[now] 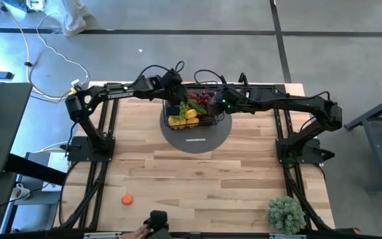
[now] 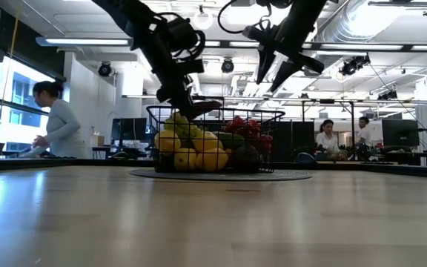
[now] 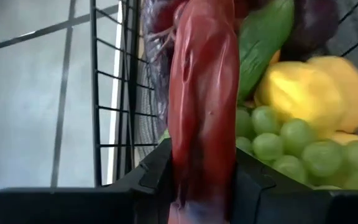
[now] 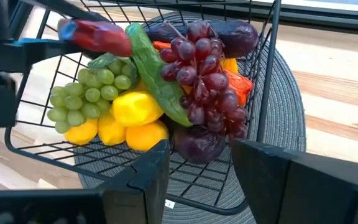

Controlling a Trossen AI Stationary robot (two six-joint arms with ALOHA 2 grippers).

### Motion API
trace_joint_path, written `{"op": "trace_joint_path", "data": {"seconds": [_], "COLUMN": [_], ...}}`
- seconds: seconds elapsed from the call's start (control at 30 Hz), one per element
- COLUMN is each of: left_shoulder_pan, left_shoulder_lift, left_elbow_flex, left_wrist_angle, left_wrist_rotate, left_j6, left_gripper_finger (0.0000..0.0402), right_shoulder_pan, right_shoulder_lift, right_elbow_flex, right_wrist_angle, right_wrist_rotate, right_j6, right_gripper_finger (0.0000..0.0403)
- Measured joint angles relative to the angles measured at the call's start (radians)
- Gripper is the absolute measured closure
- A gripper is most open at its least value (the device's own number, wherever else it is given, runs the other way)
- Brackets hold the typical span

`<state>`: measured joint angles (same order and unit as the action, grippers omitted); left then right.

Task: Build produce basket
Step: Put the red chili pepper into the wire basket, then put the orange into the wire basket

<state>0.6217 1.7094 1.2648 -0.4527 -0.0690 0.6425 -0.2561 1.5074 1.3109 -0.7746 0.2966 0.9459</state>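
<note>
Left gripper [image 3: 201,186] jaws clamp red chilli [image 3: 201,106] over basket [image 1: 207,119] at table's far edge. Right gripper [image 4: 201,168] jaws apart, empty; its wrist view shows eggplant [image 4: 197,144] under grapes [image 4: 201,74].

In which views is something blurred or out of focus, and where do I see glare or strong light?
Left wrist view: the red chilli between the left gripper fingers is very close and soft, and the lemon is blurred. Right wrist view: the left arm at the picture's edge is blurred, while the purple grapes are sharp. Low view: the near table is soft and ceiling lights glare. High view: bright light falls on the floor.
</note>
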Motion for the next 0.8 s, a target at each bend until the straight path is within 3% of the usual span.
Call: {"op": "trace_joint_path", "data": {"seconds": [0.53,0.8], "left_shoulder_pan": [-0.033,-0.053], "left_shoulder_lift": [0.007,-0.026], "left_elbow_flex": [0.000,0.000], "left_wrist_angle": [0.043,0.005], "left_wrist_rotate": [-0.116,-0.228], "left_j6": [-0.057,-0.064], "left_gripper_finger": [0.0202,0.0195], "right_shoulder_pan": [0.002,0.002], "right_shoulder_lift": [0.000,0.000], "right_elbow_flex": [0.000,0.000], "right_wrist_angle": [-0.015,-0.016], "right_wrist_rotate": [0.000,0.000], "right_j6": [0.000,-0.002], "right_gripper_finger": [0.0247,0.0247]}}
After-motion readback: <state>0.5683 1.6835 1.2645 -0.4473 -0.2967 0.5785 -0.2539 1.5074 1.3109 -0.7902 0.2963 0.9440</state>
